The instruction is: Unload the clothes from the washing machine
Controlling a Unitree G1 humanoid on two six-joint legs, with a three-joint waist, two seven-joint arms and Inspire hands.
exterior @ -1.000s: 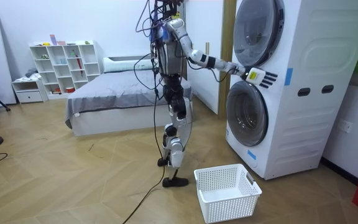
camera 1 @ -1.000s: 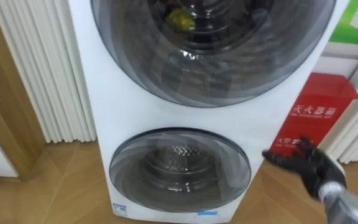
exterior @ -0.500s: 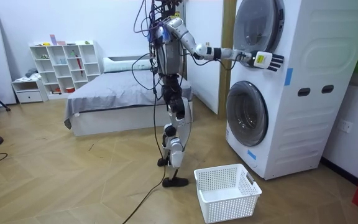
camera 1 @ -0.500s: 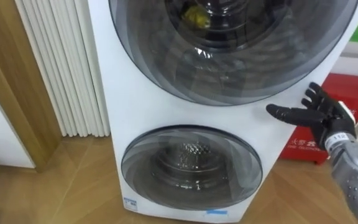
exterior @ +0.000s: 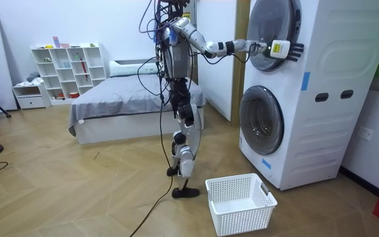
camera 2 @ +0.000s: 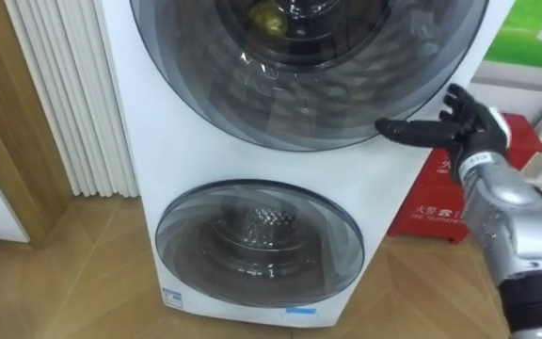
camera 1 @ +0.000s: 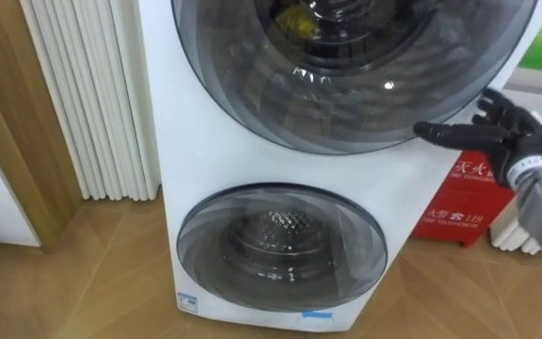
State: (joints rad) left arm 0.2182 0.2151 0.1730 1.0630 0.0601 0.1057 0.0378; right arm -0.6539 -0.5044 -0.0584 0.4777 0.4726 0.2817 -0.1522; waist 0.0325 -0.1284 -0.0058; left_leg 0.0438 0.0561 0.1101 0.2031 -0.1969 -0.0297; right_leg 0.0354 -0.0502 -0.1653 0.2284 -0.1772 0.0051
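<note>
A white stacked washing machine (camera 1: pixel 205 141) stands right before me, and both of its round dark glass doors are closed. Behind the glass of the upper door (camera 1: pixel 346 66) a yellow thing (camera 1: pixel 294 19) shows in the drum. Through the lower door (camera 1: pixel 280 247) I see a bare metal drum. My right hand (camera 1: pixel 502 127) is open with straight fingers, held at the right rim of the upper door; whether it touches the rim is unclear. The room view has me standing upright in front of the machine (exterior: pixel 295 92), right arm stretched out to the upper door.
A white laundry basket (exterior: pixel 240 203) sits on the wooden floor beside my feet. A red cabinet (camera 1: pixel 464 202) stands right of the machine, and white slats (camera 1: pixel 83 94) and a wooden frame (camera 1: pixel 7 141) are on its left. A bed (exterior: pixel 124 99) lies behind me.
My right hand has risen from beside the lower door up to the right rim of the upper door. The head camera has shifted a little.
</note>
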